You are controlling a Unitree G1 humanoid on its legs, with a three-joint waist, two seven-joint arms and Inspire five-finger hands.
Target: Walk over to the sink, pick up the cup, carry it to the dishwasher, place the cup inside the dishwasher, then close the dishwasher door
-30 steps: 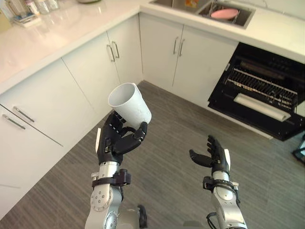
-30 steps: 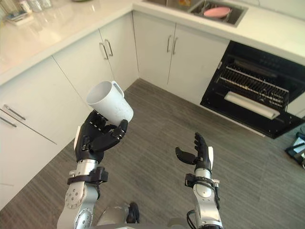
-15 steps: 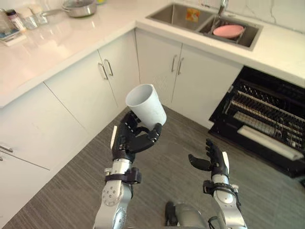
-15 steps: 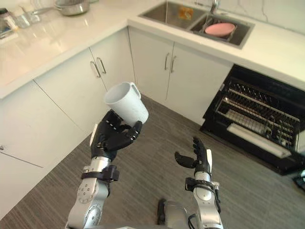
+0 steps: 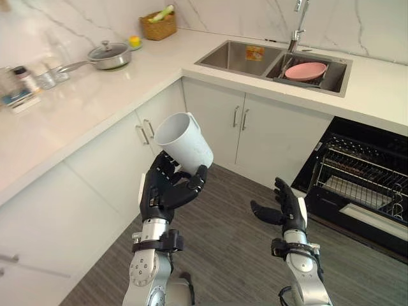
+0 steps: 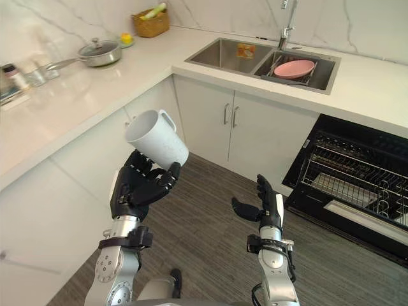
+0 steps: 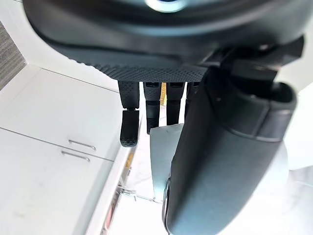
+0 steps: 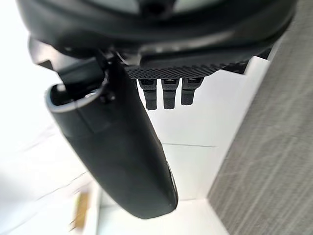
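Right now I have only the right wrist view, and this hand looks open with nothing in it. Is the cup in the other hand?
Observer: Yes. The left hand has its fingers curled round the white cup and holds it up, tilted, in front of the cabinets.
Operator: Is the dishwasher open for it?
Observer: It is. The dishwasher stands open at the robot's right, and its wire rack is in plain sight.
Operator: What is in the sink?
Observer: A pink plate lies in the right basin of the sink.
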